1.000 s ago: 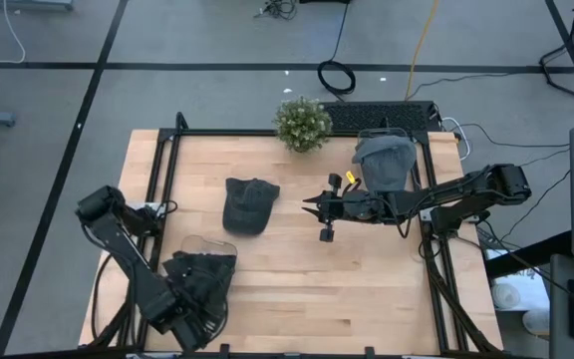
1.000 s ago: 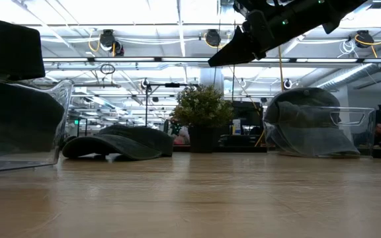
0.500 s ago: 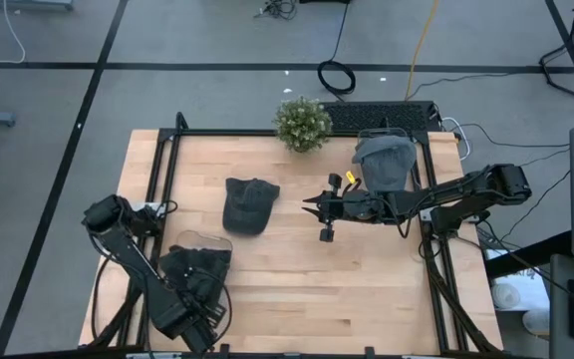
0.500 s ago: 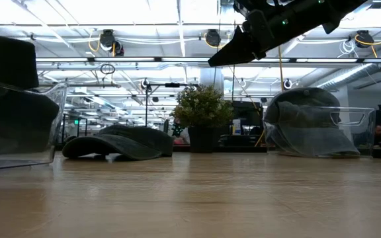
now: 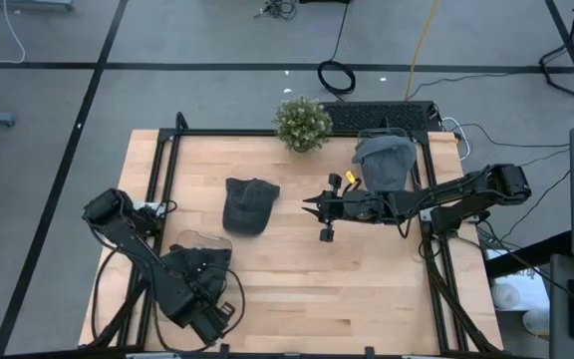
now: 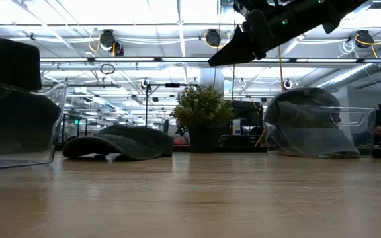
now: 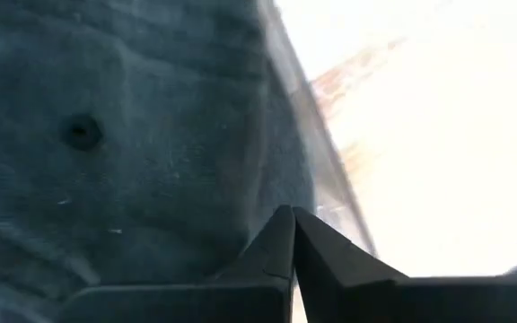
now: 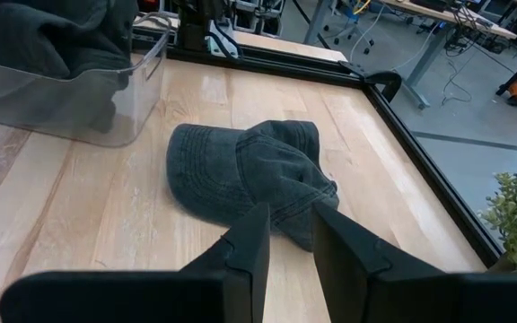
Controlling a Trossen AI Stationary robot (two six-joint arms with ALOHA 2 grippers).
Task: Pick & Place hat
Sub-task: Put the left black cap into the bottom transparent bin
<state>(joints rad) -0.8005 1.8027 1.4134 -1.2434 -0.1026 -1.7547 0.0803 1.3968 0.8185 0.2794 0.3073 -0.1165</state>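
The hat point(image 5: 249, 204) lies in the middle of the high view, soft and light; I would pinch its folded crown. The right gripper point(image 5: 312, 207) hovers beside it, fingers slightly spread. The left gripper point(image 7: 292, 235) is pressed together.

floor point(image 5: 217, 40): grey, taped | ceiling lights point(image 6: 111, 10): bright | cables point(image 5: 337, 75)

Open-plan lab, ceiling ducts point(image 6: 177, 63), floor cables point(image 5: 337, 76), workbenches point(image 8: 438, 18)
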